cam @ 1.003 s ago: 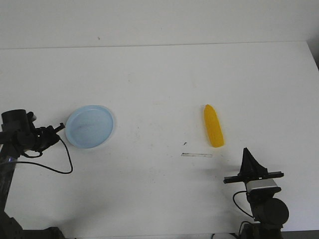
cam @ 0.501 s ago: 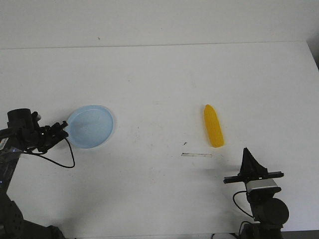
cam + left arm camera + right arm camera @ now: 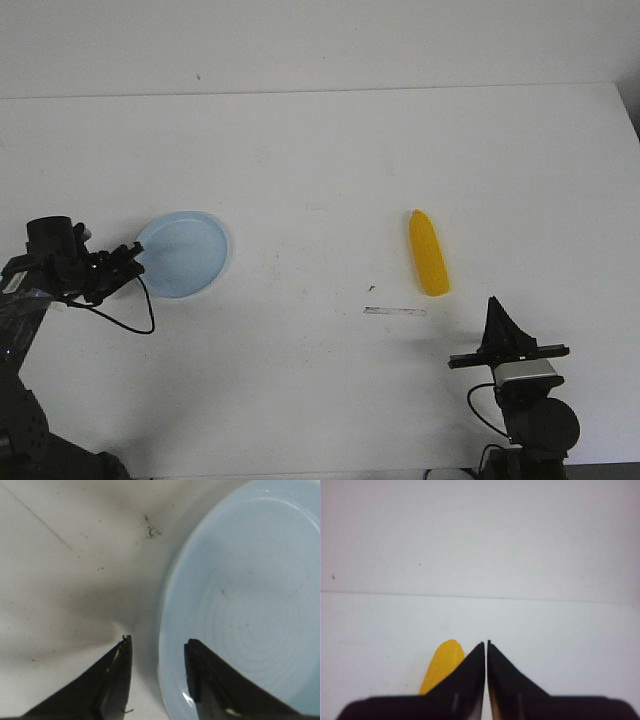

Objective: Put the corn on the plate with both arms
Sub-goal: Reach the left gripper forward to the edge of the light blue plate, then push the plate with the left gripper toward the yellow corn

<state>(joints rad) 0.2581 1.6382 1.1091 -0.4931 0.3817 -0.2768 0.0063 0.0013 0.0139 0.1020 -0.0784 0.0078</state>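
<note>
The pale blue plate [image 3: 185, 253] lies on the white table at the left. My left gripper [image 3: 128, 256] is at its left rim. In the left wrist view the gripper [image 3: 158, 642] is open; the plate's rim [image 3: 167, 630] lies between the two fingers, one over the table and one over the plate's inside. The yellow corn [image 3: 428, 253] lies at the right, pointed tip away from me. My right gripper [image 3: 495, 312] is shut and empty, near the table's front edge, a little short of the corn's blunt end. In the right wrist view the corn [image 3: 441, 666] shows beside the closed fingertips [image 3: 486, 643].
A short clear strip [image 3: 395, 311] lies on the table between the plate and the corn, nearer the corn. A black cable [image 3: 140, 310] hangs from the left arm. The table's far edge [image 3: 320, 92] runs across the back.
My left arm has moved right, bringing its open gripper to the plate's left rim. The right arm and the corn have not moved.
</note>
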